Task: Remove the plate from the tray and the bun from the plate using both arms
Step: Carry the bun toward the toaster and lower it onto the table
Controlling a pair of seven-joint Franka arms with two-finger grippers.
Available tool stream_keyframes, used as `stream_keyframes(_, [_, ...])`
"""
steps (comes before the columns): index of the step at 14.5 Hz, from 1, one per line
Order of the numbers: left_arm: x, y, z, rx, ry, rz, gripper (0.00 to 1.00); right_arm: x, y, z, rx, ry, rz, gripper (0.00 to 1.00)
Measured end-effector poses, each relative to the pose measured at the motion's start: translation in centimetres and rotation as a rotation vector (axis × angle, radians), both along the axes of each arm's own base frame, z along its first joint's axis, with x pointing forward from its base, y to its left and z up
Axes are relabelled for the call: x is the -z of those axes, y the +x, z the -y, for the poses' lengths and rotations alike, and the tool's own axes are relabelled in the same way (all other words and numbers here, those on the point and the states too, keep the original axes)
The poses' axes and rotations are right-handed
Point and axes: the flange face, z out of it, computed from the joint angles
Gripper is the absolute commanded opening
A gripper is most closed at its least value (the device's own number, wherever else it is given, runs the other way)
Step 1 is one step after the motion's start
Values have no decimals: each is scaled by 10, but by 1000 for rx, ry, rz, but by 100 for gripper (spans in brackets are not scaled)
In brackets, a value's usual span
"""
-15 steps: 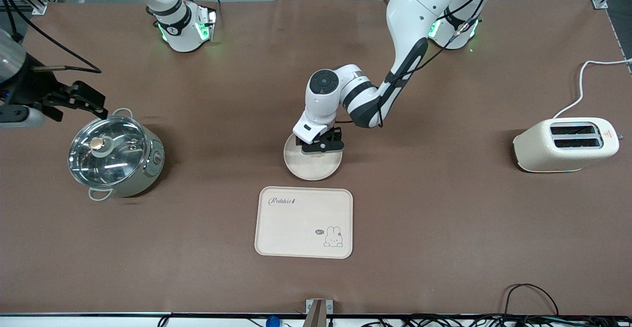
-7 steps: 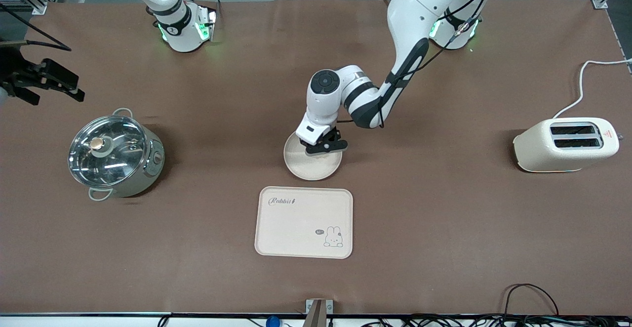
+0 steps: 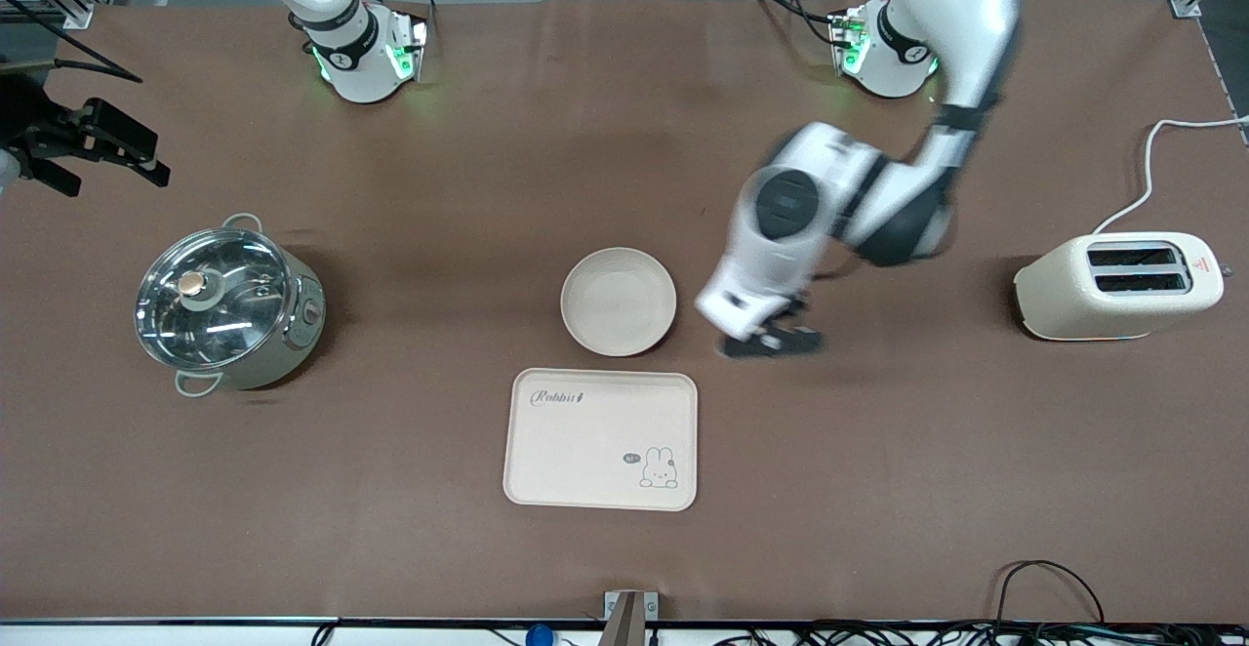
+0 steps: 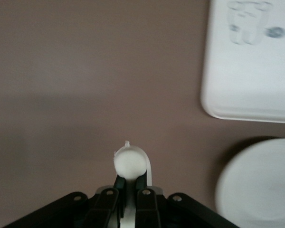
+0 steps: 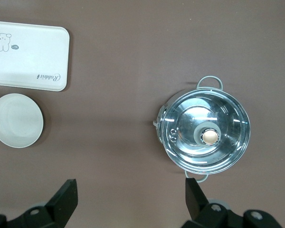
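Observation:
The round cream plate [image 3: 618, 301] lies bare on the table, next to the tray; it also shows in the left wrist view [image 4: 259, 187] and the right wrist view [image 5: 16, 119]. My left gripper [image 3: 771, 341] is over bare table beside the plate, toward the toaster. In the left wrist view it [image 4: 131, 178] is shut on the small white bun [image 4: 130, 163]. My right gripper [image 3: 93, 148] is up in the air at the right arm's end of the table, beside the pot. In the right wrist view it [image 5: 130, 199] is open and empty.
A rectangular cream tray with a rabbit drawing [image 3: 600, 439] lies nearer to the front camera than the plate. A steel pot with a glass lid [image 3: 226, 302] stands toward the right arm's end. A cream toaster [image 3: 1117, 285] with its cord stands toward the left arm's end.
My left gripper has moved off the plate toward the toaster with the bun in its jaws. The plate now lies bare. My right gripper rose away from the pot, then held still.

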Motion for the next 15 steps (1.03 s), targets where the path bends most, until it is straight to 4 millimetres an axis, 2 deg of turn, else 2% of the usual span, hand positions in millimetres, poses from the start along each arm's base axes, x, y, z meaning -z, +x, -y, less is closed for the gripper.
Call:
stream_keyframes(1, [2,19,-51,29,-2,-16,0,4,1,0,-2,0,1,100])
stream_keyframes(3, [25,40,-136,48,-12,-39,1,10,2,3,-3,0,-5,100])
stream_keyframes(4, [46,43,-164,43,-23,-32,12,11,2,5,-3,0,-6,100])
stream_keyframes(5, [74,40,-183,33,-38,-16,31,10,3,7,-3,0,-1,100])
stream_keyframes(6, [103,34,-193,22,-52,-9,72,9,3,9,-5,-1,7,100])
stream_keyframes(7, [127,28,-195,20,-62,-15,100,6,3,10,-6,-1,17,100])
stream_keyframes(8, [144,23,-195,20,-67,-24,100,1,3,10,-6,-1,30,100])
stream_keyframes(10, [152,21,-193,20,-71,-30,100,-12,1,11,-5,0,59,100])
stream_keyframes(12, [147,24,-194,16,-72,-19,100,-20,0,10,-6,0,75,100])
stream_keyframes(15, [131,34,-211,-13,-74,13,100,-21,0,9,-8,0,76,100])
